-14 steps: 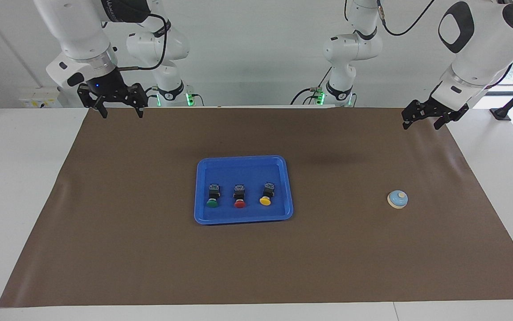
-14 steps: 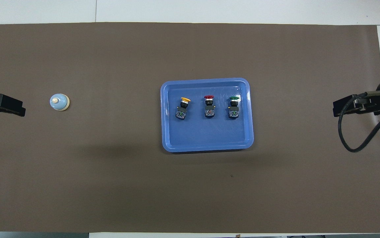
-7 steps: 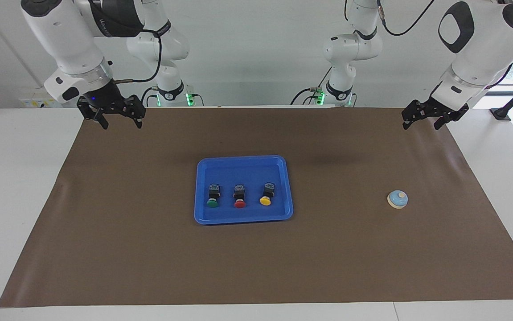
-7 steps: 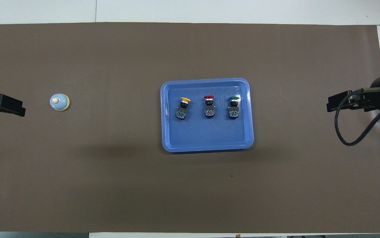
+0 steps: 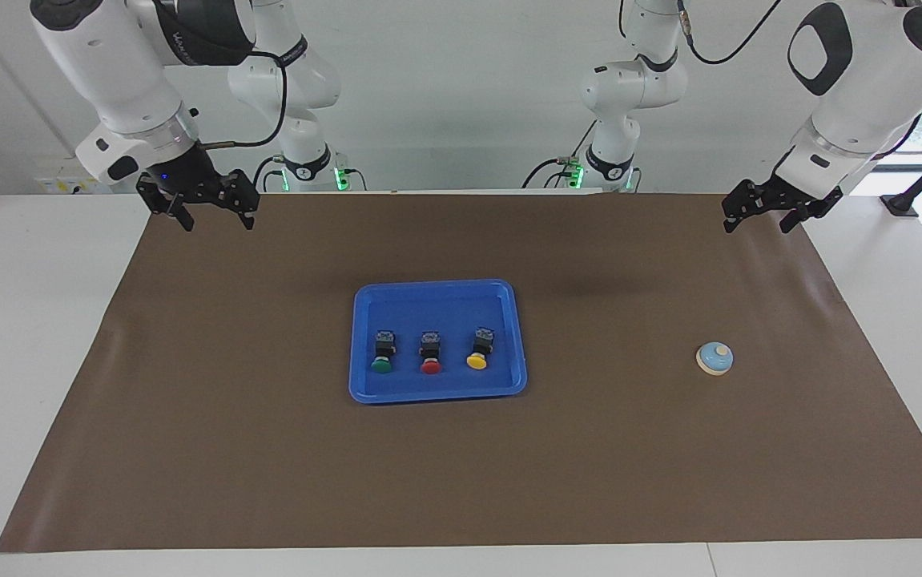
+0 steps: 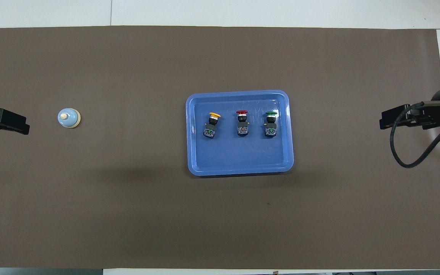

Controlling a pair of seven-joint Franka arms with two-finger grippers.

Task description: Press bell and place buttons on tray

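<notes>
1. The shallow blue plastic rectangular tray (image 5: pixel 438 298) sits near the middle of the brown paper mat (image 5: pixel 268 449) that covers the white table (image 5: pixel 28 320).
2. Three small push-button switches with black blocky bodies lie in a row inside the tray, apart from one another: the green-capped one (image 5: pixel 383 354) toward the right arm's end, the red-capped one (image 5: pixel 430 354) between, the yellow-capped one (image 5: pixel 480 350) toward the left arm's end.
3. The small round light-blue bell with its cream rim and knob (image 5: pixel 714 357) stands alone on the mat, well apart from the tray, toward the left arm's end.
4. The right gripper (image 5: pixel 215 216) hangs above the middle of the mat's edge at its own end, fingers spread and empty. Over the last second this arm has sunk a little, shifted slightly inward and tilted; nothing else on the table has moved.
5. The left gripper (image 5: pixel 758 219) waits above the middle of the opposite edge, fingers likewise spread, holding nothing, unchanged from a second ago.
6. My reading: with all three buttons already in the tray and both arms drawn back, the placing looks finished and the right arm is settling toward rest. Whether the bell has been pressed cannot be told from here.
</notes>
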